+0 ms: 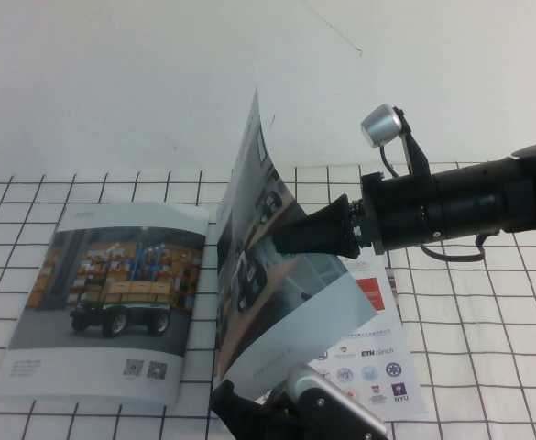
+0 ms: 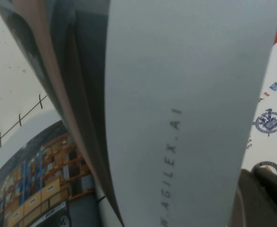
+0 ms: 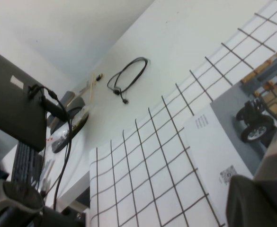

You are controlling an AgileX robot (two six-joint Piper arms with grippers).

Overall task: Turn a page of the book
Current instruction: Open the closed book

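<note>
The book lies open on the grid mat, its sheet with the warehouse vehicle photo flat at the left. The page with the classroom photo stands lifted and curled over the spine, its grey lower margin bowed toward the front. My right gripper reaches in from the right and is shut on the page's free edge, holding it up. My left gripper is low at the book's front edge, under the curled page. The left wrist view shows the page close up, the logos page behind it.
The inner page with a red square and logos lies flat at the right. The grid mat spreads around the book. In the right wrist view a black cable and a dark screen lie beyond the mat.
</note>
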